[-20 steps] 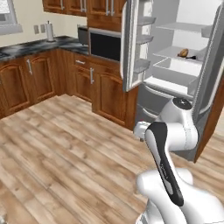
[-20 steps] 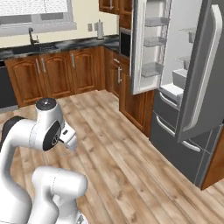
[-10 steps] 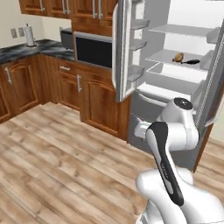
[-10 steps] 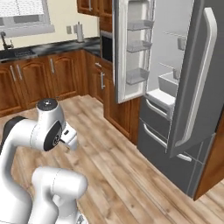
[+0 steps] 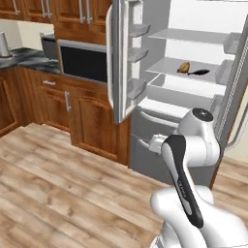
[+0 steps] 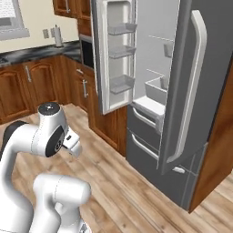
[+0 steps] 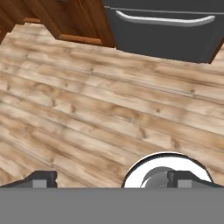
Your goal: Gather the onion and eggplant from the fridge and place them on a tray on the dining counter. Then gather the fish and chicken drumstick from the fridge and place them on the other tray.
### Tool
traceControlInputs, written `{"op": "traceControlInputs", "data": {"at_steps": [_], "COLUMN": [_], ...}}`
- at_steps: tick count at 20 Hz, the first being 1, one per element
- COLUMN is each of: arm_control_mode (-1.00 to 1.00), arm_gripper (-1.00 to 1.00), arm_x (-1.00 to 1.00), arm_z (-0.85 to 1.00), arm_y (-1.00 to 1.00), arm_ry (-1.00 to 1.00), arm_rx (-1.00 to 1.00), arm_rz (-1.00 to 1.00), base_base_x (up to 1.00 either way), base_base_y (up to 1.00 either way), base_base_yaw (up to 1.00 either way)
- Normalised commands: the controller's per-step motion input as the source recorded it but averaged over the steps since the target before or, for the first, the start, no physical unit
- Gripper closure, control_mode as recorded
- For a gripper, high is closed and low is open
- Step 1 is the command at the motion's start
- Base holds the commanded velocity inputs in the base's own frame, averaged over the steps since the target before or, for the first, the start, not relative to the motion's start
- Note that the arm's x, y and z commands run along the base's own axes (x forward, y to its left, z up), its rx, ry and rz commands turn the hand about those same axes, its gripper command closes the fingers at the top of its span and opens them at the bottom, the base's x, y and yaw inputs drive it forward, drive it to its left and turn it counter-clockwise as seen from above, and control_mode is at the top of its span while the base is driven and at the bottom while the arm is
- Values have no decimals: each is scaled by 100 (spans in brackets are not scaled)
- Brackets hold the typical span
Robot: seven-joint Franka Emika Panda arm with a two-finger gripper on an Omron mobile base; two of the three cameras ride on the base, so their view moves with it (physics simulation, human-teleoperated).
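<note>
The fridge [image 5: 193,72] stands open, with the onion [image 5: 183,67] and eggplant [image 5: 198,72] small on a middle shelf; fish and drumstick can't be made out. The gripper [image 7: 111,180], spread wide and empty, points at the wood floor [image 7: 87,113], its tips half cut off

The left base view looks forward and down from behind the arm [image 5: 186,179], which rises at its lower right, facing the open fridge [image 5: 193,72] and, left of it, the oven [image 5: 82,60] and cabinets [image 5: 92,116]. The right base view looks from the other side, arm [image 6: 36,136] at lower left, more obliquely along the fridge [image 6: 150,91], its right door [image 6: 191,91] near the lens. Both share the fridge, its left door [image 5: 123,53], the cabinets and the floor [image 5: 58,184]. The hand view faces down, high over the floor [image 7: 96,113], with the fridge drawer [image 7: 166,26] at its top and the fingers [image 7: 41,179] at its bottom.
</note>
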Motion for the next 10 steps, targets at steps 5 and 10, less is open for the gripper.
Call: {"op": "traceControlInputs", "data": {"at_steps": [5,10], "arm_control_mode": [100,100], "arm_gripper": [-100,-100], "arm_x": [0,0], "arm_z": [0,0], "arm_y": [0,0], "arm_ry": [0,0], "arm_rx": [0,0], "arm_rz": [0,0], "base_base_x": [76,65], "base_base_y": [0,0], "base_base_yaw": [-18,-16]}}
